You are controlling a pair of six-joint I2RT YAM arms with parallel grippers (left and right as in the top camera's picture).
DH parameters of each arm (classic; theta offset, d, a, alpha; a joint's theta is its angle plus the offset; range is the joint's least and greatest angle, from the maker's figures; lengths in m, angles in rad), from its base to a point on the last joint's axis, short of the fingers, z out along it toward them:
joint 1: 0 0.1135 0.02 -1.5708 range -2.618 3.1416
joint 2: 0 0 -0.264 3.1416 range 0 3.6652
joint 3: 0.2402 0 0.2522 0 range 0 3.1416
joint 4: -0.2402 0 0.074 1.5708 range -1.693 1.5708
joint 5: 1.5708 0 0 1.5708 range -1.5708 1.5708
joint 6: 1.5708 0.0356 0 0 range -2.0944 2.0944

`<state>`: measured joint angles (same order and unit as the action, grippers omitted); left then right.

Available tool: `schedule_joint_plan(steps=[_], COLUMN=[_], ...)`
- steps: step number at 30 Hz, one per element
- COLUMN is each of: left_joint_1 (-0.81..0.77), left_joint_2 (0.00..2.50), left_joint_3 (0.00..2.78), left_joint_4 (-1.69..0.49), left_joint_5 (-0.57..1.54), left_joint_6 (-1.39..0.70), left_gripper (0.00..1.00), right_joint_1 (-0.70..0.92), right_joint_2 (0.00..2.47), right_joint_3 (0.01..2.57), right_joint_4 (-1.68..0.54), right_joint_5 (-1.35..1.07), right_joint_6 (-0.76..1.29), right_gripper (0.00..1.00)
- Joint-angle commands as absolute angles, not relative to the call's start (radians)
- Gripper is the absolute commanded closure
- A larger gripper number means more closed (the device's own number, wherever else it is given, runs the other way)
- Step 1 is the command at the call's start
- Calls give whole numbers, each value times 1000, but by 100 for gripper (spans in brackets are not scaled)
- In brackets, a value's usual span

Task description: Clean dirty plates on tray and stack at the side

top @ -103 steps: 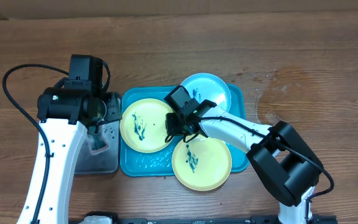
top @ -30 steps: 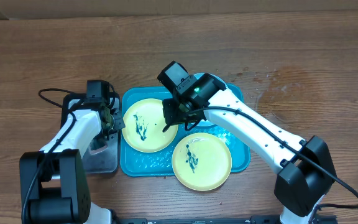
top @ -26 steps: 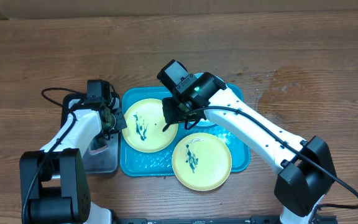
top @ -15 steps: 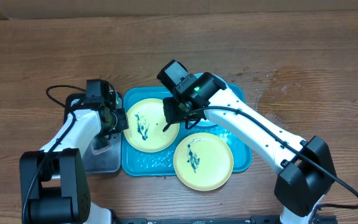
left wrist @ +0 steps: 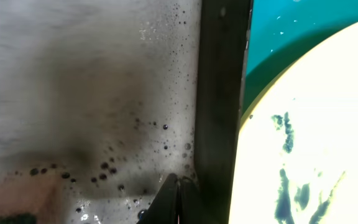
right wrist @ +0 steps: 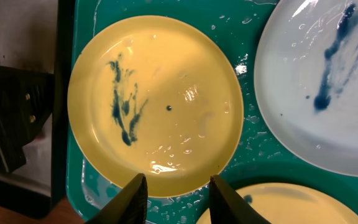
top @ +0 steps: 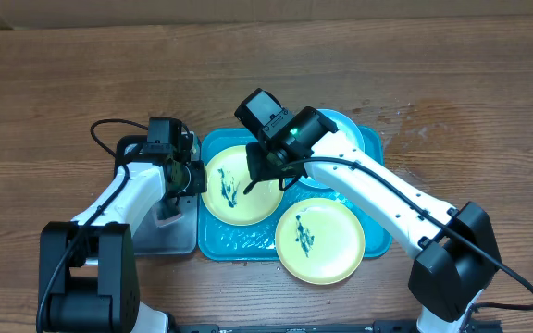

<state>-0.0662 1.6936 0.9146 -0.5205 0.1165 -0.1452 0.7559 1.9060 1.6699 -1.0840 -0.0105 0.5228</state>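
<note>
A: While the right gripper (right wrist: 179, 186) is held above the tray (right wrist: 248, 149), how are its fingers (right wrist: 133, 198) seen to stand?

B: They are seen parted, and nothing is pinched between them. The near edge of a yellow-green plate (right wrist: 154, 106) is framed in the gap just ahead of the tips. Its dark green smear (right wrist: 123, 106) is found farther ahead, toward the finger at the left of the wrist view.

A: Where are the other plates placed?

B: The light blue plate (right wrist: 322, 81) is laid ahead of the fingers and off to their right, and a dark streak is carried on it. The second yellow-green plate (right wrist: 272, 208) is met just beside the right-hand finger, only its rim being shown there. From overhead it is seen projecting past the tray's near rim, with a smear at its middle. All three plates are borne by the tray.

A: And the left gripper (left wrist: 176, 186)?

B: Its fingers (left wrist: 169, 198) are pressed together, and nothing can be made out between them. They are held over the wet grey metal tray (left wrist: 92, 74), just beside its black rim (left wrist: 219, 93). Whether the surface is touched cannot be told. Past that rim, to the right of the fingertips, the tray's turquoise wall and the first smeared plate are shown, near but apart from the tips.
</note>
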Motion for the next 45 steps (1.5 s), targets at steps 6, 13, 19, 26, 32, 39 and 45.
schedule_joint_plan(steps=[6, 13, 19, 26, 32, 39, 45], left_joint_1=[-81, -95, -124, -141, -115, -110, -110], left_joint_2=[1696, 1696, 1696, 1696, 1689, 1621, 1565], left_joint_3=[905, 905, 905, 905, 920, 1086, 1279], left_joint_4=[-488, -471, -451, -445, -479, -670, -931], left_joint_5=[254, 263, 264, 252, 192, 43, -122], left_joint_6=[-127, -127, -127, -146, -213, -216, -294], left_gripper=[96, 96, 96, 96, 92, 92, 91], right_joint_1=[716, 676, 671, 670, 671, 660, 659], right_joint_2=[1870, 1870, 1870, 1870, 1870, 1870, 1870], right_joint_3=[1698, 1698, 1698, 1698, 1698, 1697, 1653], right_joint_4=[-1109, -1132, -1132, -1137, -1139, -1139, -1127], right_joint_5=[36, 37, 36, 36, 36, 36, 39], right_joint_6=[533, 546, 546, 546, 546, 546, 544], right_gripper=[66, 65, 65, 64, 53, 44, 48])
